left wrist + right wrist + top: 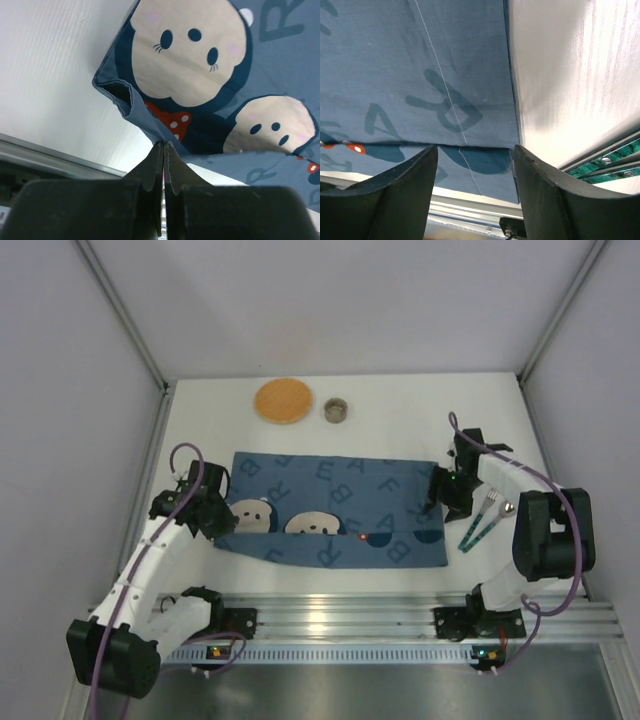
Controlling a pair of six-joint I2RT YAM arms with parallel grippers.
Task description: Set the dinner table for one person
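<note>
Two grippers work at opposite ends of the mat (340,502), which we take as our landmark. We see the left gripper (220,523) at the mat's left end, near its front corner. In its wrist view the left gripper (163,146) has its fingers pressed together with a pinch of the mat (280,65) caught between the tips. The cloth just beyond them is lifted and curled into a small fold.

The right gripper (441,502) hangs over the mat's right end. In its own view the right gripper (475,150) is spread wide and grasps nothing. Below it we see the mat (420,60), with one layer ending in a straight edge over another.

Underneath the mat lies the table (400,405), white and matte, showing on every side of the cloth. We see bare table (50,75) left of the pinched corner and more table (560,75) right of the mat's right edge.

Beyond the mat's far edge, toward its left half, sits a round tan disc (283,400). A small cup (336,410) stands just right of the disc, apart from it. Right of the mat, close to its right edge, a fork (480,517) and a spoon (496,522) lie side by side. Both have green handles angled toward the mat's front right corner.
</note>
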